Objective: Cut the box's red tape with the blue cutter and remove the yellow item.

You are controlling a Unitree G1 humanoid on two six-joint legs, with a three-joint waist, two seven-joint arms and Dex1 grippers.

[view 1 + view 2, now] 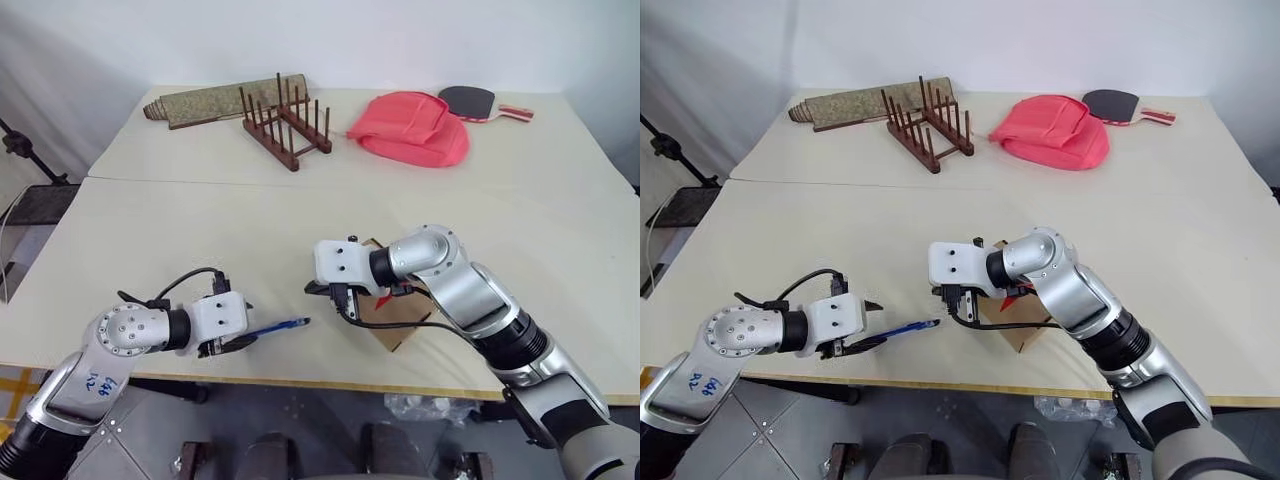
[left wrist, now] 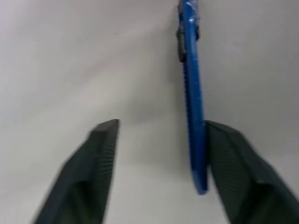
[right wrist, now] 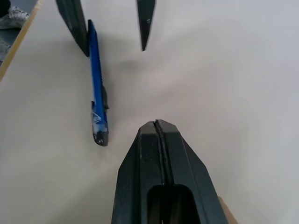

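one box (image 1: 398, 318), one blue cutter (image 1: 278, 327), one paddle (image 1: 478, 103), one rack (image 1: 285, 128)

I worked in a bare test room: plain white walls (image 1: 400, 40) and two pale tables (image 1: 150, 230) pushed together.

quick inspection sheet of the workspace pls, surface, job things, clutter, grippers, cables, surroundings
surface: two pale tables pushed together, seam between them.
job's things: blue cutter lies on the table near the front edge, beside one finger of the left gripper; box with a bit of red tape showing, mostly hidden behind the right arm; yellow item not seen.
clutter: at the far side, wooden rack, rolled mat, pink-red bag, table tennis paddle.
grippers: left gripper open, not clamping the cutter; right gripper shut, empty, above the table.
cables: black cables at both wrists.
surroundings: white wall, black stand at the left.
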